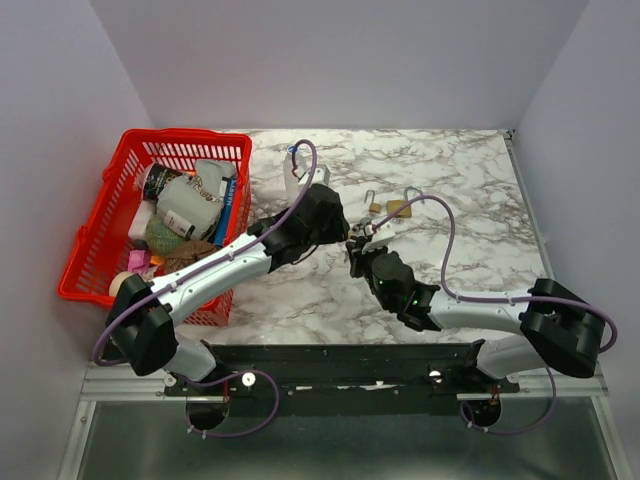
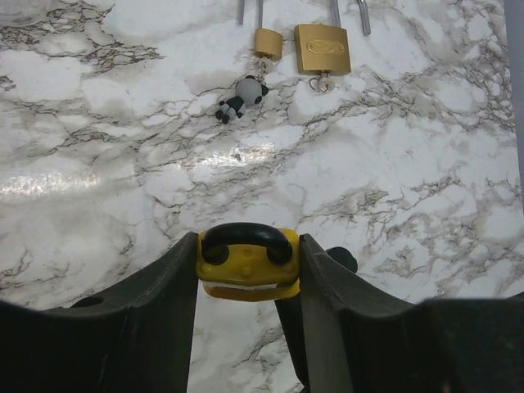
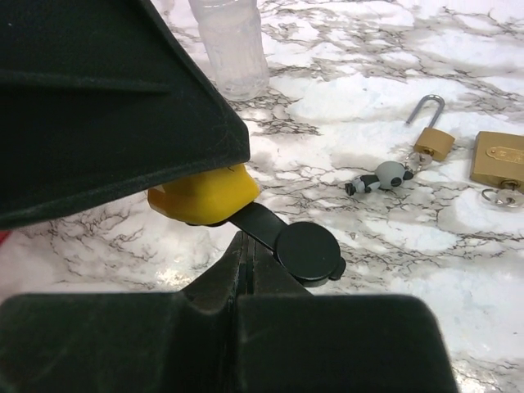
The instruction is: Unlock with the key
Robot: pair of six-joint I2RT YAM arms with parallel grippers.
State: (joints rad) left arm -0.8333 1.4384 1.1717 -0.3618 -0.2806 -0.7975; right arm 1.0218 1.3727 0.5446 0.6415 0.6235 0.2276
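A yellow padlock [image 2: 246, 274] with a black shackle is clamped between the fingers of my left gripper [image 2: 248, 246], held above the marble table. A black key [image 3: 307, 250] with a round head sticks out of the padlock's [image 3: 205, 195] underside. Its head also peeks past the right finger in the left wrist view. My right gripper [image 3: 246, 239] is shut, its tips just under the key's shaft and beside the head, with nothing visibly between them. In the top view the two grippers [image 1: 335, 232] [image 1: 358, 252] meet at the table's middle.
Two brass padlocks [image 2: 268, 42] [image 2: 322, 47] and a small panda charm [image 2: 241, 98] lie on the marble further out. A clear bottle [image 3: 232, 45] stands behind the grippers. A red basket [image 1: 100, 240] full of items sits at the left.
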